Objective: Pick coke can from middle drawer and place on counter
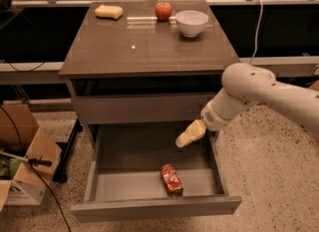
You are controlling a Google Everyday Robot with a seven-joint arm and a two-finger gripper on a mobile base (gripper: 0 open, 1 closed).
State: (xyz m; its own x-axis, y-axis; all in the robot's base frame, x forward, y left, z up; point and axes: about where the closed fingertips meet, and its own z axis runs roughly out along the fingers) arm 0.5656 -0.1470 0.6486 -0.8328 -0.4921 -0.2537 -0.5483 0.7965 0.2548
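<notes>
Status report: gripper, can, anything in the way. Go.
Gripper over the open drawer, apart from the can. Can lying on its side on the drawer floor, near the front. Nothing between them. Apple, bowl, sponge at counter rear.
</notes>
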